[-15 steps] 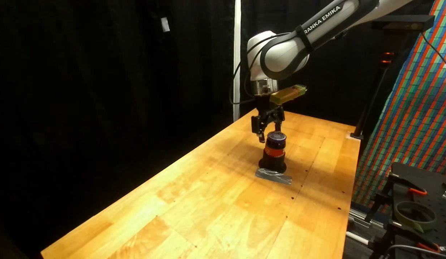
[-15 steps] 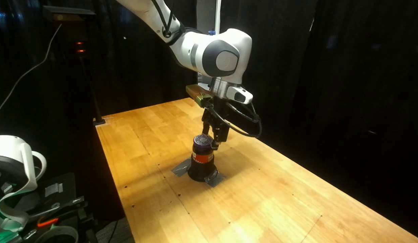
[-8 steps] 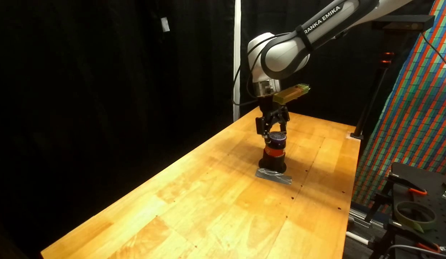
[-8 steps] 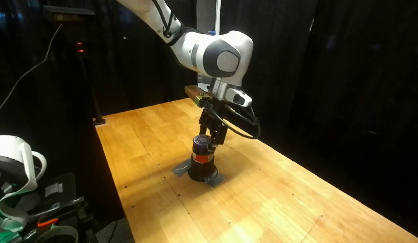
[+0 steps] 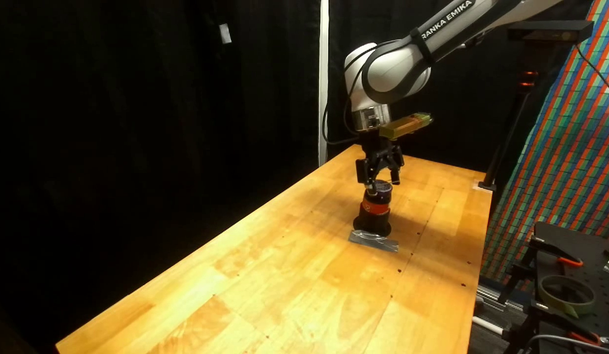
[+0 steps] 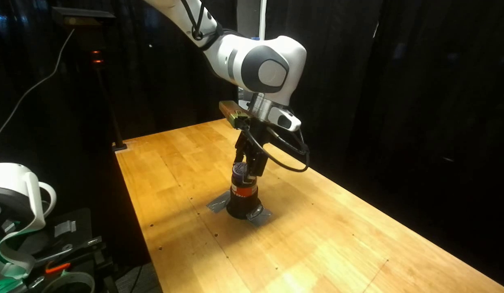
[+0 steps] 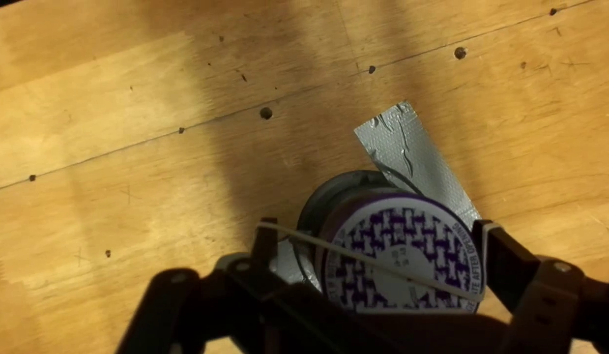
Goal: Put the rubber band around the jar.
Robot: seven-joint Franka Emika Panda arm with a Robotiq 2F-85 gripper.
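Observation:
The dark jar (image 5: 375,209) with its orange-red band stands upright on the table in both exterior views (image 6: 244,191). In the wrist view its white and purple patterned lid (image 7: 402,248) shows from above. My gripper (image 5: 384,187) is open just over the lid, with one finger on either side of it in the wrist view (image 7: 376,227). The thin pale rubber band (image 7: 360,257) is looped on both fingertips and stretched slantwise across the lid. In an exterior view one fingertip overlaps the jar's upper edge; whether it touches, I cannot tell.
Grey tape strips (image 6: 219,202) lie at the jar's dark base, also in the wrist view (image 7: 417,152). The wooden table (image 5: 304,295) has small holes. A dark post (image 5: 501,132) stands at a table corner. A side stand holds a tape roll (image 5: 567,292).
My gripper has moved sideways over the jar, to the right in an exterior view and to the left in an exterior view. The fingers stay apart. The jar has not moved.

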